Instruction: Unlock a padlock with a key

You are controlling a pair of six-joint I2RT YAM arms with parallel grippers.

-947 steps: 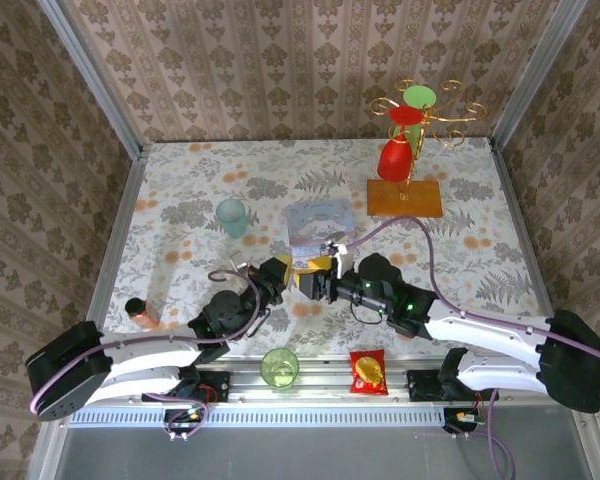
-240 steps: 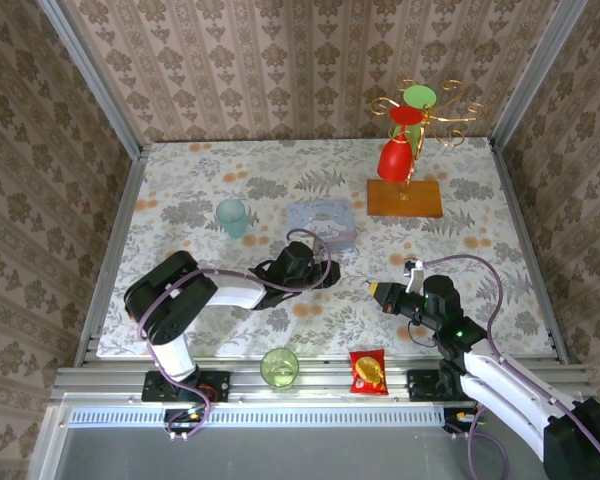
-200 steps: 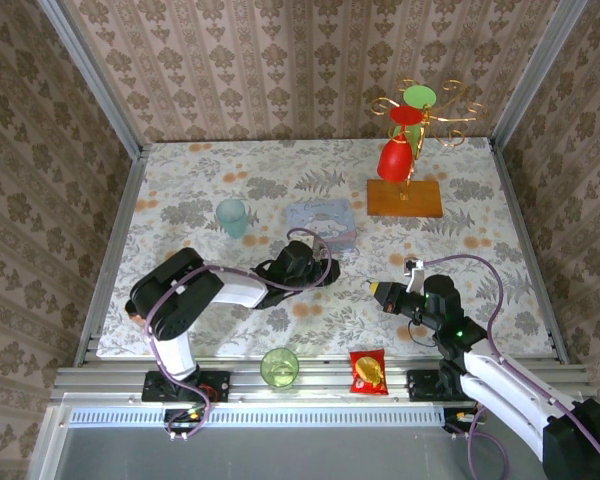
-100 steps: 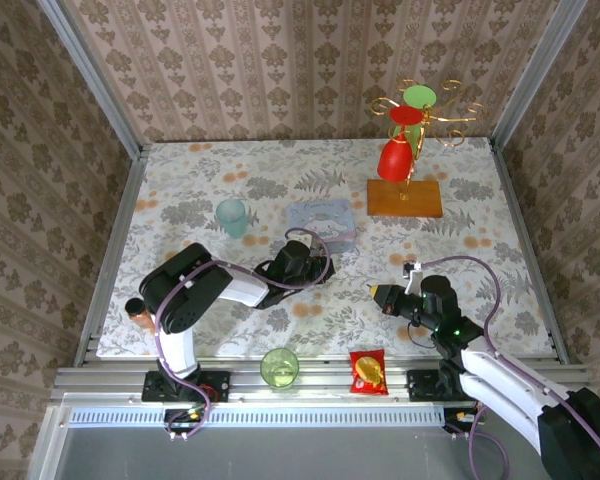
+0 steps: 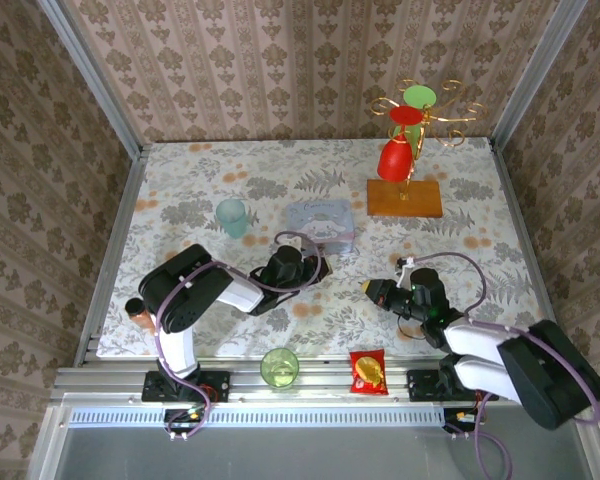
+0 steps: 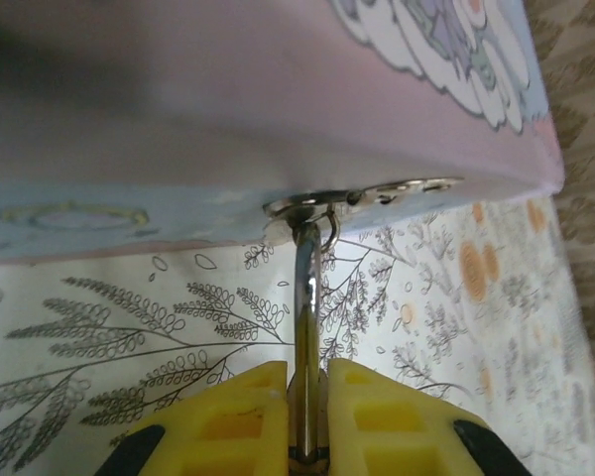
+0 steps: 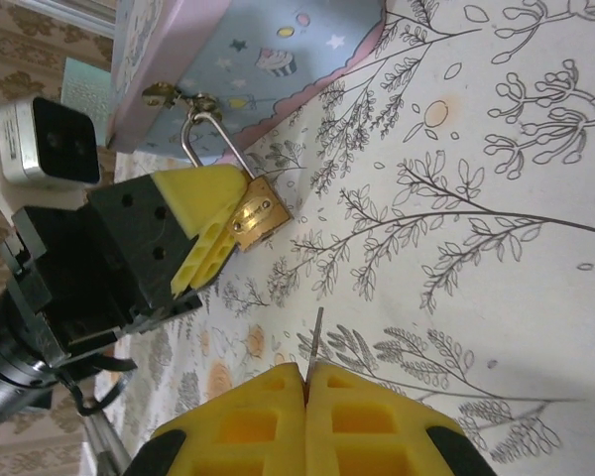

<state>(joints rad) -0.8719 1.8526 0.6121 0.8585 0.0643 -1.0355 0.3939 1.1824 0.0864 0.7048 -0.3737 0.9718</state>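
Papered booth around a cloth-covered table

Beige-and-brown damask wallpaper covers the walls (image 5: 310,60) at 9, 12 and 3 o'clock, with grey metal posts (image 5: 92,75) in the far corners. The table (image 5: 180,180) wears a cloth of grey leaves and orange blooms. An aluminium rail (image 5: 320,385) edges 6 o'clock.

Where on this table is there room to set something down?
Bare cloth lies behind the teal cup, and between the wooden stand and the right gripper. It is crowded in front of the tin, at the left gripper.

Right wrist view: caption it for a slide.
Right gripper holds the key toward the padlock clamped by the left gripper.
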